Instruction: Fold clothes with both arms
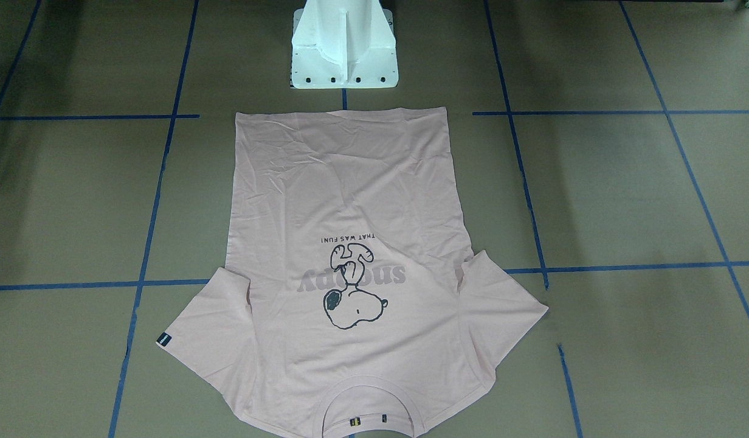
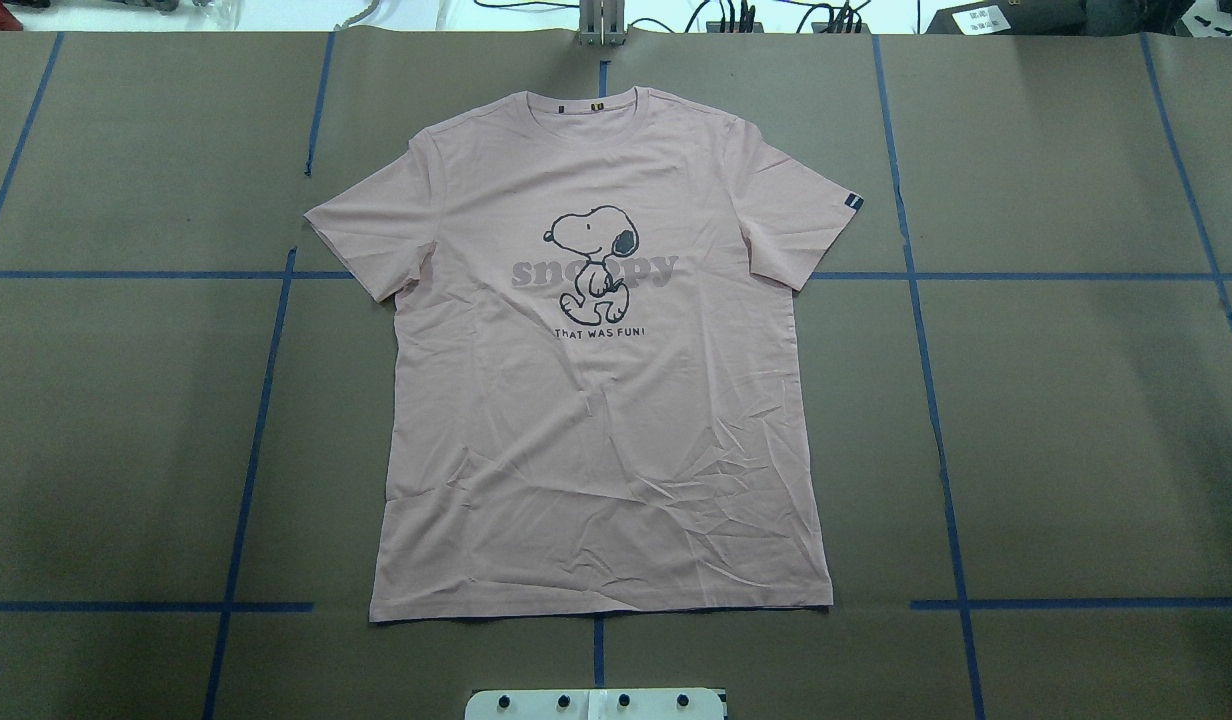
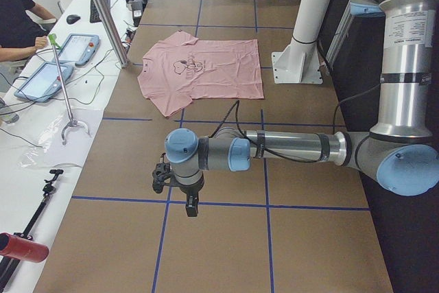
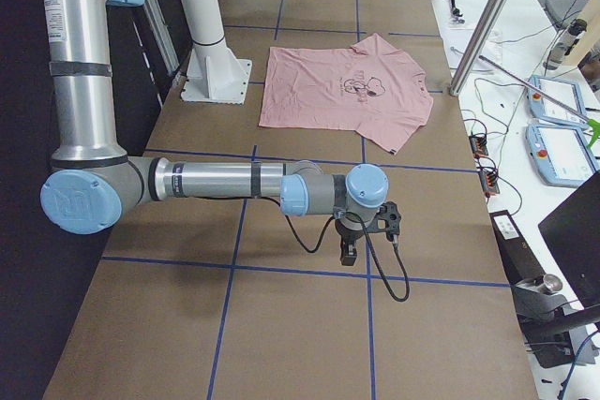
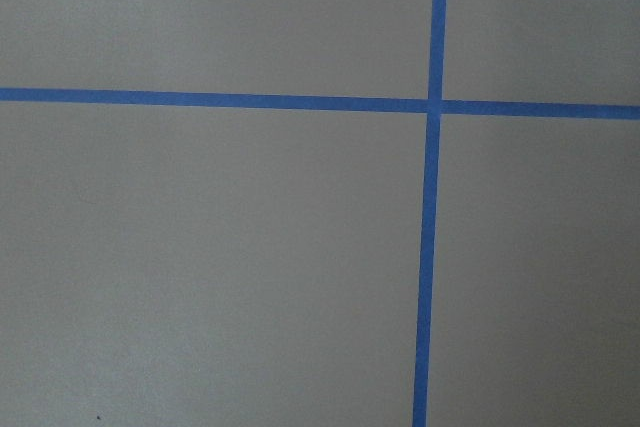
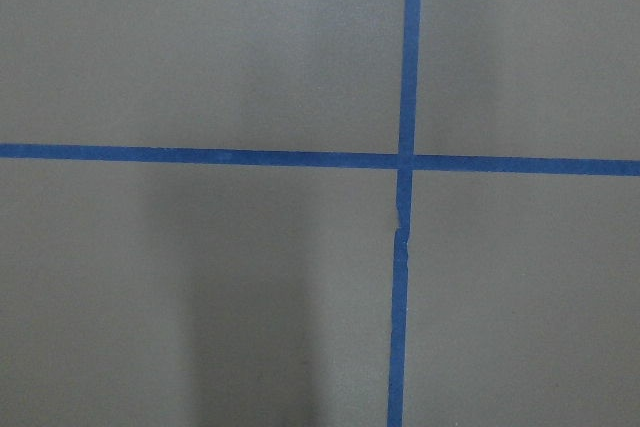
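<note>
Found pink Snoopy T-shirt (image 2: 596,400) flat by the white pedestal (image 1: 344,55), well apart from left gripper (image 3: 191,209) and right gripper (image 4: 349,254); could not tell their opening.

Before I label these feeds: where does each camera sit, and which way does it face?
Front-facing: across the table, facing the pedestal; T-shirt reads inverted.
Overhead: behind robot, looking down; pedestal edge shows.
Left: table's left end; left arm near.
Right: opposite end; right arm near.
Left wrist: straight down on blue tape; no body.
Right wrist: likewise.
Exterior views share the T-shirt.
</note>
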Motion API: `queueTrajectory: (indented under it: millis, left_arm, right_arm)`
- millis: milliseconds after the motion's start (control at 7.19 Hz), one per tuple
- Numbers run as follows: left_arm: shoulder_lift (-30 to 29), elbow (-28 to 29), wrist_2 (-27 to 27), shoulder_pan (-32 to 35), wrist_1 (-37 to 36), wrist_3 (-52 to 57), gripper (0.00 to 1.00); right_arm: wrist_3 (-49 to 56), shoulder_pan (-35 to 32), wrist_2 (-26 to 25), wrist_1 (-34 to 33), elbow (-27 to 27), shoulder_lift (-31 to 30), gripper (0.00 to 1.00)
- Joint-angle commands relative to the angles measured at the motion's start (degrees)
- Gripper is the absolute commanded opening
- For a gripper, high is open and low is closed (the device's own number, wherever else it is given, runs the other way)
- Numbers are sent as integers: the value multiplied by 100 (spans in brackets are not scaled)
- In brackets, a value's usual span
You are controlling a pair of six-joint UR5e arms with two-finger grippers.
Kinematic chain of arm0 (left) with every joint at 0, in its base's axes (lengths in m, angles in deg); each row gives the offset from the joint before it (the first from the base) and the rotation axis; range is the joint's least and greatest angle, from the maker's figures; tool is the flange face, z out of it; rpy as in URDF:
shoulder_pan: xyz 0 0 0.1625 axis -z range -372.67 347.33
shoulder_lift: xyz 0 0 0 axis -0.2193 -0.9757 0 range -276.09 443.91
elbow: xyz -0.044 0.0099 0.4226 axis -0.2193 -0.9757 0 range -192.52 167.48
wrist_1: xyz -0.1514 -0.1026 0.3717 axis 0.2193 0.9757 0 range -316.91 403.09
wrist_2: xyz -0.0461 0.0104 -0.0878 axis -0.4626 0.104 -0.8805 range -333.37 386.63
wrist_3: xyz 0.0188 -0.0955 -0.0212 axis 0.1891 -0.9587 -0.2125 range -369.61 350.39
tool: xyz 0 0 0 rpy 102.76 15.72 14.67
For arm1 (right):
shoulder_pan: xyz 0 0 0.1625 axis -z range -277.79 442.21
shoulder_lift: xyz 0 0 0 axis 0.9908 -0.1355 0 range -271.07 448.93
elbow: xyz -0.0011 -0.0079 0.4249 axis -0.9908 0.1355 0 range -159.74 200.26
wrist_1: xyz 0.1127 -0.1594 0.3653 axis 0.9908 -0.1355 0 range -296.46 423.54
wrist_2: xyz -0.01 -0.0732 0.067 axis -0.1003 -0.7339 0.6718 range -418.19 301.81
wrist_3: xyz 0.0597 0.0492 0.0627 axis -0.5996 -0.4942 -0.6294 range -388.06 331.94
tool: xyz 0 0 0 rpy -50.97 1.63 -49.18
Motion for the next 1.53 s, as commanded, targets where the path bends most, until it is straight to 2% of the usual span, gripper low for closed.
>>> queueTrajectory:
  millis: [0,139,278,556,695,834,973,1112,1251,1390]
  left_arm:
    - [-35,-40,0,0,9,0,100]
    - [-61,-266,17,-17,18,0,100]
    - [-366,-425,61,-44,9,0,100]
    - [-1017,-645,-192,-70,53,8,100]
    - [-1054,-603,-559,-149,514,17,100]
    - [-1046,-481,-684,-584,1615,-9,100]
    - [-1028,-384,-686,-719,1931,-392,100]
    - [-1115,-383,-677,-773,1934,-683,100]
    - [-1395,-9,-633,-921,1969,-842,100]
    - [-1528,152,-581,-1175,1995,-1044,100]
  right_arm:
    - [-26,0,52,0,-51,52,100]
    - [-61,9,61,0,-174,148,100]
    - [-44,200,53,17,-157,454,100]
    - [-105,763,8,200,237,1306,100]
    - [-105,991,-305,498,447,1823,100]
    - [-306,1106,-499,771,849,2298,100]
    - [-542,1403,-510,1356,1158,2468,100]
    - [-1476,1911,-814,2241,1457,2626,100]
    - [-2512,2229,-1000,2955,1747,2750,100]
    - [-3036,2546,-1133,3136,1811,2890,100]
